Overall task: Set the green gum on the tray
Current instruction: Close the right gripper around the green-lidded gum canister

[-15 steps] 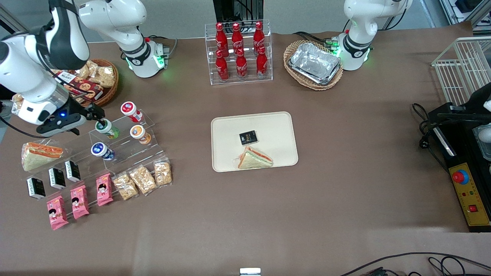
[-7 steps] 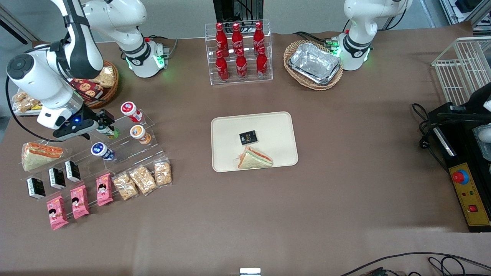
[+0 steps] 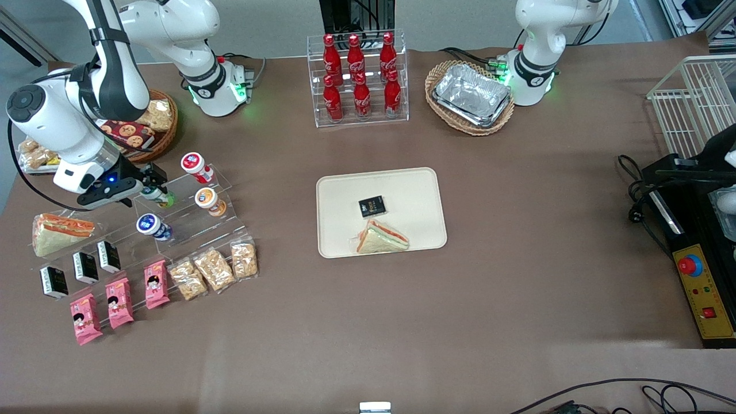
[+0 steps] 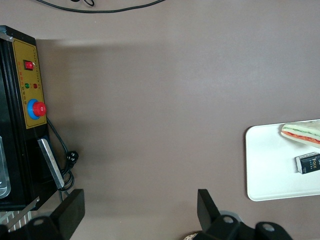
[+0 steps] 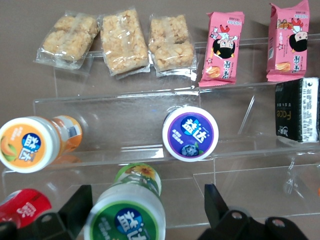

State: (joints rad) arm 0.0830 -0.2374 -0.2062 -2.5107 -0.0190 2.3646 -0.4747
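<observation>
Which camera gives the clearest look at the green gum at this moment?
The right wrist view: the green gum is close up at the bottom of the frame, its lid label readable, between the fingers of the open gripper. The front view shows the bottle small, on the clear stand and partly covered by the gripper. The left wrist view misses it entirely.

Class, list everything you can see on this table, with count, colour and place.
green gum: one, green, on clear stepped stand
other gum bottles: three; red, orange, blue; same stand
tray: one, cream, mid-table
sandwiches: two; one on tray, one on stand
black packets: four; one on tray, three on stand
pink packets: three, beside black packets
cracker bags: three, tan, beside pink packets
cola bottles: six, red, clear rack
foil trays: silver, stacked in wicker basket
gripper: one, black, open, fingers either side of green gum
</observation>
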